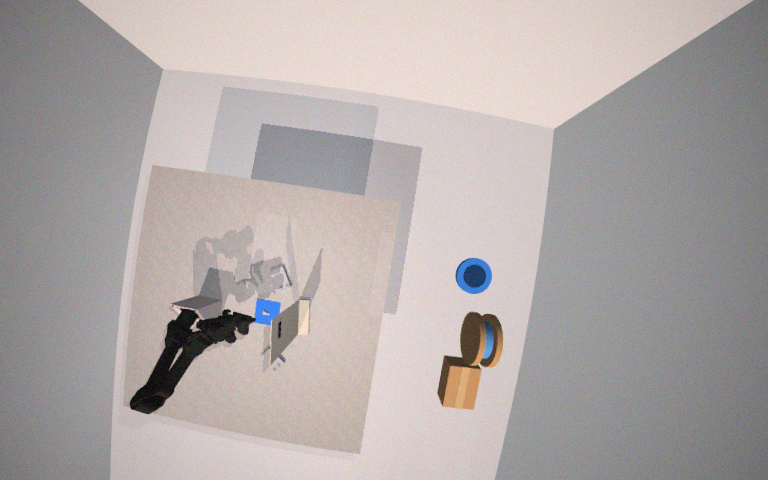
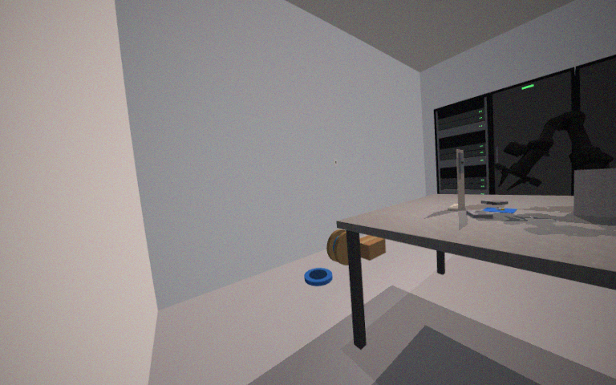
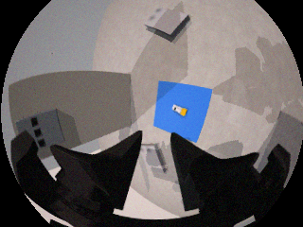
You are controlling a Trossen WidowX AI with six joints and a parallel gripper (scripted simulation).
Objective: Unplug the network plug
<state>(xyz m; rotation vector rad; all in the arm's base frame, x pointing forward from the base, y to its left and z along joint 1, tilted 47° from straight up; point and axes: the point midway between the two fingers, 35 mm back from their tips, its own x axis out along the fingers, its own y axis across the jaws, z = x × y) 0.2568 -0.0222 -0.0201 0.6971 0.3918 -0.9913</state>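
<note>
A small white-and-orange plug (image 3: 180, 110) lies flat inside the blue marked square (image 3: 192, 123) on the worktop, ahead of the parted fingers, apart from them.
</note>
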